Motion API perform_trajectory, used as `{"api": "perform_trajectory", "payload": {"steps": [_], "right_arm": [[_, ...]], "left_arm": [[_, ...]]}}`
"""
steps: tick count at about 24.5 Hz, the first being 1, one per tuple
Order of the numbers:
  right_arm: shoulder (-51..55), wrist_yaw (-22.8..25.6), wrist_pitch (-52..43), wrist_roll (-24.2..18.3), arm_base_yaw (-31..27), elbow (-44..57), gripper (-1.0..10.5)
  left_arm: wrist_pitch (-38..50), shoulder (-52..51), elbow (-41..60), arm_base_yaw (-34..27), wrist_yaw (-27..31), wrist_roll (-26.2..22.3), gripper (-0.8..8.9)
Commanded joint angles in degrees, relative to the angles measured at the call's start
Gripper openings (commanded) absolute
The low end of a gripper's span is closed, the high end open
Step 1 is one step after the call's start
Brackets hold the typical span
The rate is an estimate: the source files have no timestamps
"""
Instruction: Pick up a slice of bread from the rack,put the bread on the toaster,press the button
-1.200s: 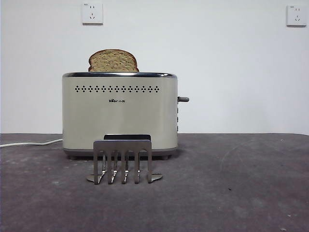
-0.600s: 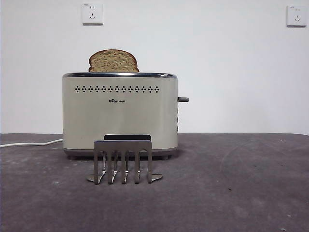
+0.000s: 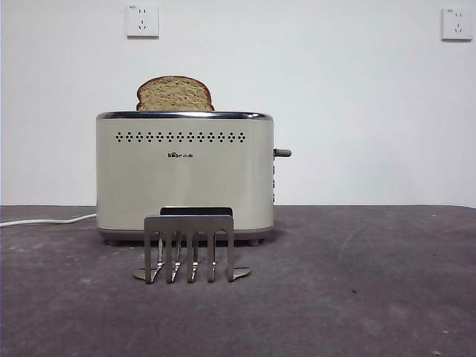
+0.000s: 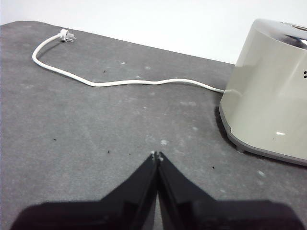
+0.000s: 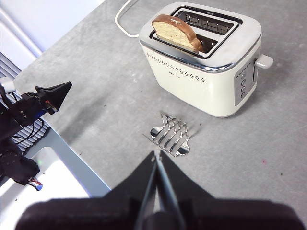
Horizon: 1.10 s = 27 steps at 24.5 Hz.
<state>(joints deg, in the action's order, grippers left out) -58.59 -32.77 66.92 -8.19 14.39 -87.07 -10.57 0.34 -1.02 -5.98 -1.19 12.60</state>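
Both grippers, left (image 4: 156, 155) and right (image 5: 156, 155), are pressed together and hold nothing; you see the bread (image 5: 173, 31) standing in the toaster (image 5: 201, 81), rack (image 5: 171, 135) bare.

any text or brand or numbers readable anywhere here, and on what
None can be read in full.
Toaster: a small dark logo under the vent holes, too small and blurred to read.
Toaster's end panel: small round buttons, any markings too small to tell.
Wall sockets and: a tiny mark in a corner of each, unreadable.
Bread, rack, cord: no text visible.
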Motion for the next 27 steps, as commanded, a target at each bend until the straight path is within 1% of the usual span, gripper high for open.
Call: {"api": "perform_trajectory", "payload": {"steps": [1, 9, 10, 11, 12, 13, 14, 15, 16, 17, 19, 21, 23, 24, 25, 27], "right_arm": [[0.11, 0.15, -0.20, 0.17, 0.02, 0.11, 0.0], [0.13, 0.20, -0.15, 0.17, 0.02, 0.11, 0.0], [0.59, 0.83, -0.26, -1.01, -0.22, 0.11, 0.0], [1.64, 2.51, -0.39, -4.22, -0.76, 0.11, 0.0], [2.95, 4.04, -0.72, -6.08, -1.88, 0.26, 0.0], [4.83, 4.37, -2.82, -6.82, -3.39, 1.11, 0.0], [7.30, 4.20, -6.05, -6.23, -4.92, 2.78, 0.0], [9.94, 4.22, -10.03, -4.39, -6.27, 5.25, 0.0], [12.94, 4.31, -14.16, -2.51, -7.61, 8.70, 0.0], [16.09, 4.44, -18.32, -1.51, -8.76, 13.03, 0.0], [22.53, 4.74, -27.32, -1.27, -9.92, 23.39, 0.0], [26.82, 4.85, -34.42, -0.81, -10.05, 31.26, 0.0], [30.58, 5.40, -40.46, 0.55, -10.19, 38.27, 0.0], [32.22, 6.80, -43.17, 1.95, -10.23, 41.40, 0.0], [34.14, 9.22, -46.21, 4.07, -10.23, 44.92, 0.0], [37.57, 15.41, -51.19, 9.05, -10.23, 51.45, 0.0]], "left_arm": [[0.00, -0.15, 0.74, -0.11, -0.39, 0.92, -0.03], [-0.02, -0.15, 0.74, -0.11, -0.39, 0.92, -0.03], [0.00, -0.15, 0.74, -0.11, -0.39, 0.92, -0.03], [-0.02, -0.15, 0.74, -0.11, -0.39, 0.92, -0.03], [-0.02, -0.15, 0.74, -0.11, -0.39, 0.92, -0.03], [0.00, -0.15, 0.74, -0.11, -0.39, 0.92, -0.03], [0.00, -0.15, 0.74, -0.11, -0.39, 0.92, -0.03], [0.00, -0.15, 0.74, -0.11, -0.39, 0.90, -0.03], [0.00, -0.15, 0.74, -0.11, -0.39, 0.92, -0.03], [0.00, -0.15, 0.74, -0.11, -0.39, 0.92, -0.03], [0.00, -0.15, 0.74, -0.11, -0.39, 0.92, -0.03], [0.00, -0.15, 0.74, -0.11, -0.39, 0.92, -0.03], [0.00, -0.15, 0.74, -0.11, -0.37, 0.92, -0.03], [-0.02, -0.15, 0.74, -0.11, -0.37, 0.92, -0.03], [0.00, -0.15, 0.74, -0.11, -0.37, 0.92, -0.03], [0.00, -0.15, 0.74, -0.11, -0.35, 0.90, -0.03]]}}
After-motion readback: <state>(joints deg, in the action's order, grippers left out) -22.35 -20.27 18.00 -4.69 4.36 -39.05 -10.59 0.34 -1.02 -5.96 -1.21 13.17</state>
